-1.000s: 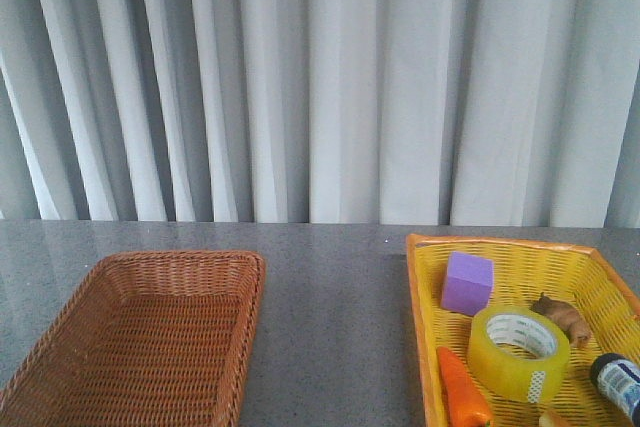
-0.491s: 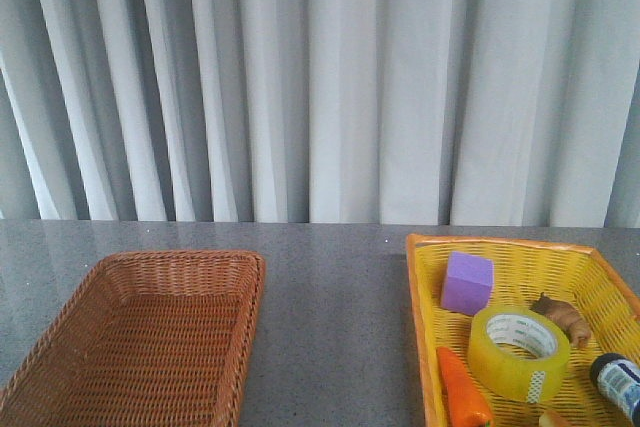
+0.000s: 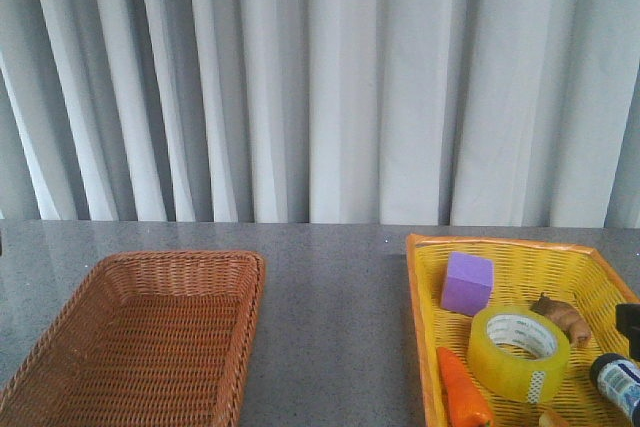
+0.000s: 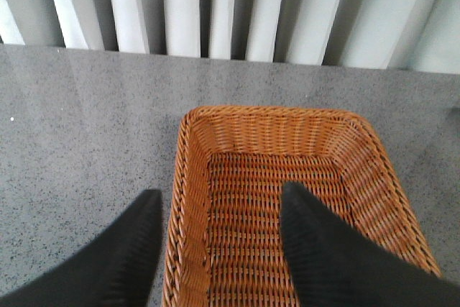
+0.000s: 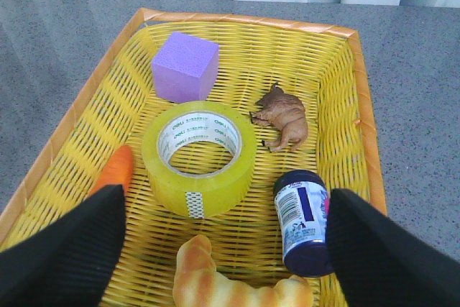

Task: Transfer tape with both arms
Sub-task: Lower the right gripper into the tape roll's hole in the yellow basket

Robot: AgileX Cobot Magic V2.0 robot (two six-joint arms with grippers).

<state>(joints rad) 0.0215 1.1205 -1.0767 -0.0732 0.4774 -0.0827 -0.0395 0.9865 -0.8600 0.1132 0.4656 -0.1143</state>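
While the tape (image 5: pixel 199 157) lies flat mid yellow basket (image 5: pixel 345 91) between carrot (image 5: pixel 113 172) and bottle (image 5: pixel 301 221), we hold our right gripper (image 5: pixel 219 249) wide above it, our left gripper (image 4: pixel 219 239) half open, both empty.

A dark part of the right gripper (image 3: pixel 630 324) now showing at the right edge of the front view, beside the yellow basket (image 3: pixel 425 319), a thin dark sliver also new at the left edge, both missing in the 2 earlier pictures
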